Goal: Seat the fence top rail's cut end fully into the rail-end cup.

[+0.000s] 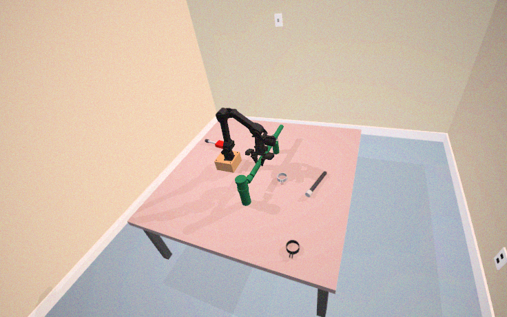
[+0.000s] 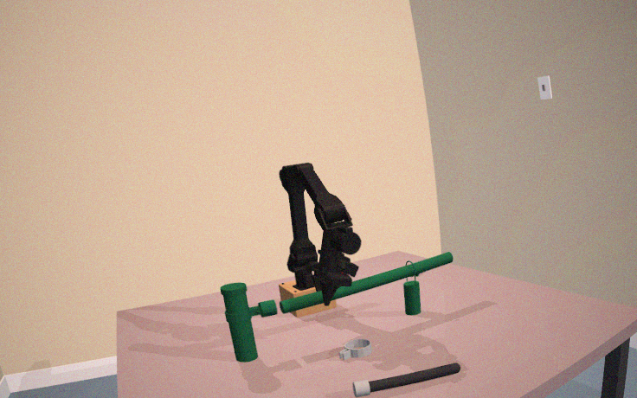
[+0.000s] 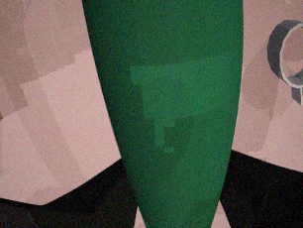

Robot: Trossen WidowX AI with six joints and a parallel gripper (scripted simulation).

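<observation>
The green rail [image 1: 255, 169] [image 2: 380, 280] [image 3: 168, 40] passes through the wire loop [image 2: 407, 263] on the small post [image 1: 276, 147] [image 2: 412, 299] and slopes down toward the big post [image 1: 244, 196] [image 2: 242, 338]. My gripper [image 1: 258, 162] [image 2: 327, 299] [image 3: 172, 157] is shut on the rail between the posts. The rail-end cup [image 2: 267, 307] hangs from the band [image 2: 233, 315], some way below the post cap [image 2: 234, 290]. In the exterior view, the rail's cut end is just outside the cup's mouth at nearly its height, with a small gap; in the top view they overlap.
A grey ring clamp [image 1: 277, 178] [image 2: 349, 350] [image 3: 274, 55] and a black bar [image 1: 317, 182] [image 2: 413, 378] with a white end lie beside the rail. A black ring clamp [image 1: 286, 247] is near the front edge. A red-handled tool [image 1: 219, 143] lies behind my wooden base [image 1: 224, 165] [image 2: 315, 306].
</observation>
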